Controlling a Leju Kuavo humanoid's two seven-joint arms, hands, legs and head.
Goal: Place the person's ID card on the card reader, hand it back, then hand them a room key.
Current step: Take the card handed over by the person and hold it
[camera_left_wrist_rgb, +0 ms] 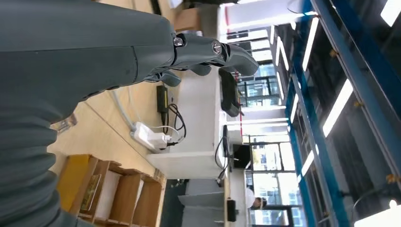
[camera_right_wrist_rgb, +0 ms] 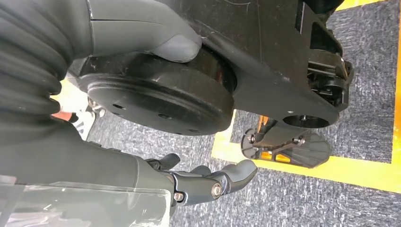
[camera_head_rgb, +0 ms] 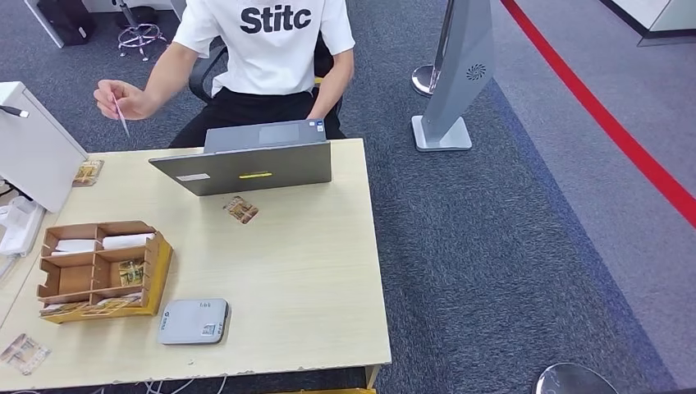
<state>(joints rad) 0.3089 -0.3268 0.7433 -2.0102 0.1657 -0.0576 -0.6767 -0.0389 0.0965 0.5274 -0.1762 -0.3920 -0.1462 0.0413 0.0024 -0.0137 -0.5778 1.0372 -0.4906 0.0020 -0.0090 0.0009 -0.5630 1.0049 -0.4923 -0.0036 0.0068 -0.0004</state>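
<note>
Head view, left to right. White box at 9 o'clock on the worktop, partly off the edge. A wrapped packet sits just beside it, another packet at 7 o'clock near the front corner. Person in a white shirt sits at 12 o'clock behind the worktop; their hand is raised at 10 o'clock, off the worktop, pinching the ID card, which tilts downward. Wooden tray at 8 o'clock, with white cards in the far compartments and packets in some of the others. Grey card reader at 6 o'clock, just beside the tray, nothing lying on it. Laptop at 12 o'clock, open towards the person. Small packet lies just in front of it. Grey floor stand at 1 o'clock on the carpet, red barrier belt at 2 o'clock.

Left robot hand, left wrist view: raised above the worktop, fingers apart, nothing in it. Right robot hand, right wrist view: hangs over the carpet, fingers loosely apart, holding nothing.
</note>
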